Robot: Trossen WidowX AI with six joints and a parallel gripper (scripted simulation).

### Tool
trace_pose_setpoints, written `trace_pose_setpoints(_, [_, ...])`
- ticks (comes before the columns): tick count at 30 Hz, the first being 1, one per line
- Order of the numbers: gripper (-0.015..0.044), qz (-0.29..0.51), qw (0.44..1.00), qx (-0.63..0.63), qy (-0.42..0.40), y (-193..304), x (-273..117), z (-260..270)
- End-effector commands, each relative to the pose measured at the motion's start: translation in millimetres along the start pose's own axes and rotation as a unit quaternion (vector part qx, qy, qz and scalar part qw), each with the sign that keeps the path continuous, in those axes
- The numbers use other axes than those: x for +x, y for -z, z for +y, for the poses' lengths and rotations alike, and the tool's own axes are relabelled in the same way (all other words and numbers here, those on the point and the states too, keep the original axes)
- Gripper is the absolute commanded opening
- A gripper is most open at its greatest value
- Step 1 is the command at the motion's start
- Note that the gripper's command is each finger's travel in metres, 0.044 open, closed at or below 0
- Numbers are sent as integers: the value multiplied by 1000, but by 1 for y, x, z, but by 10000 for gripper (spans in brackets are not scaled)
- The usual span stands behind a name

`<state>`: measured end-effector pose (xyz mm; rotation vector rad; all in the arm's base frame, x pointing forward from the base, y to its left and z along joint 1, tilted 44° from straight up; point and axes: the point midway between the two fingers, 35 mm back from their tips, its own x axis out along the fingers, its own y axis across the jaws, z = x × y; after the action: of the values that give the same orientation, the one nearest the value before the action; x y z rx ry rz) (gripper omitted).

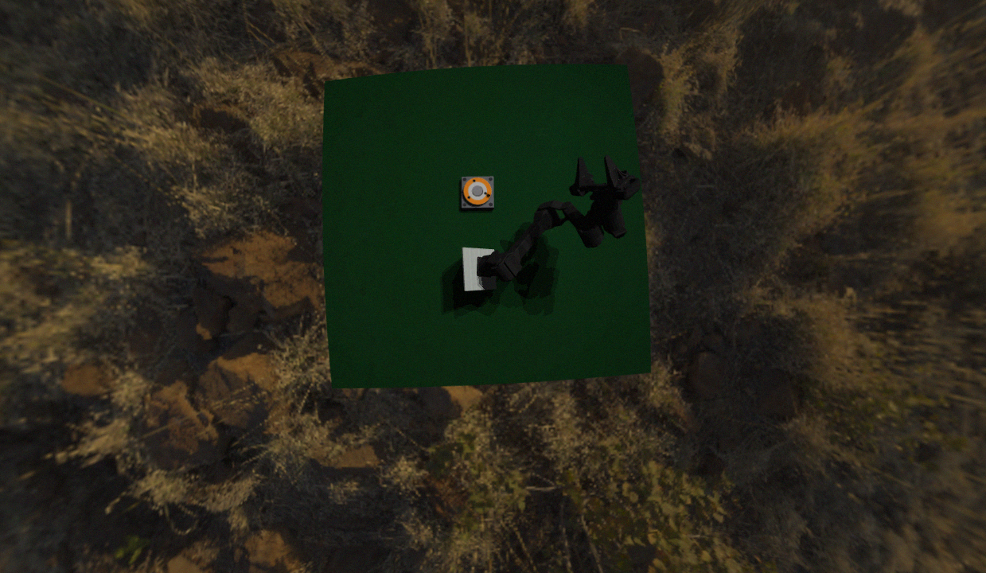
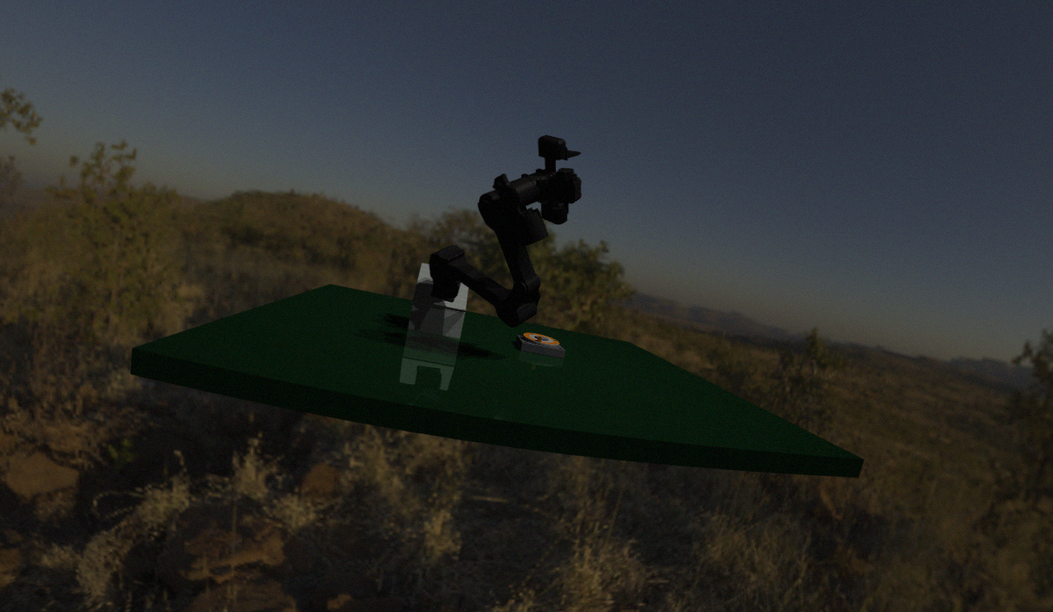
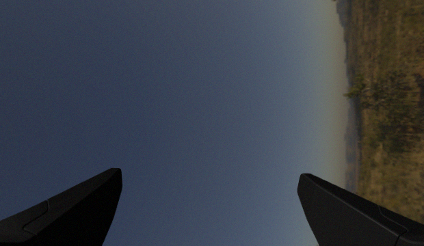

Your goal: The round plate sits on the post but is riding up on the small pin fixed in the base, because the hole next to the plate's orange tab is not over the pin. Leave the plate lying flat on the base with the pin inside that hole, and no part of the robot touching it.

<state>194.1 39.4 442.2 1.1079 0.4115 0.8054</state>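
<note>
- Plate (image 1: 466, 191) (image 2: 526, 337): round, w/ orange ring, on the base (image 1: 490, 200) (image 2: 540, 350), around the post (image 1: 477, 191); base sits on the table (image 1: 382, 142) (image 2: 286, 365).
- Plate tilt, pin & hole: too small to tell from here; per task, hole is off pin.
- Gripper (image 1: 594, 157) (image 2: 571, 182) (image 3: 213, 180): fingers spread wide open, nothing between them; raised well apart from the plate, pointing off over the table edge.
- Handling (est.): plate looks thin, rigid & prob. light; should turn about the post w/o flexing. Surface may be slick, so fingertips could skid.
- Hold pt.: orange tab if reachable, else opp. sides of the rim. Keep clear of the post top.
- Force: light, sideways only. Avoid hard downward press while hole is off pin; plate could jam or pin take the load.
- Next (est.): bring arm over base, lower, rotate plate in small steps till it drops flat, then release & back off.
</note>
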Motion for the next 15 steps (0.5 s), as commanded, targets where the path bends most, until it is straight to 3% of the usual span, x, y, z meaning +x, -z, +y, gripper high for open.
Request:
trace_pose_setpoints(1, [374, -5, 1000, -5, 0, 0, -1, 2])
trace_pose_setpoints(9, [164, -147, 964, -222, 20, 41, -14, 80])
trace_pose_setpoints(15, [6, -201, 903, -374, 67, 90, 16, 102])
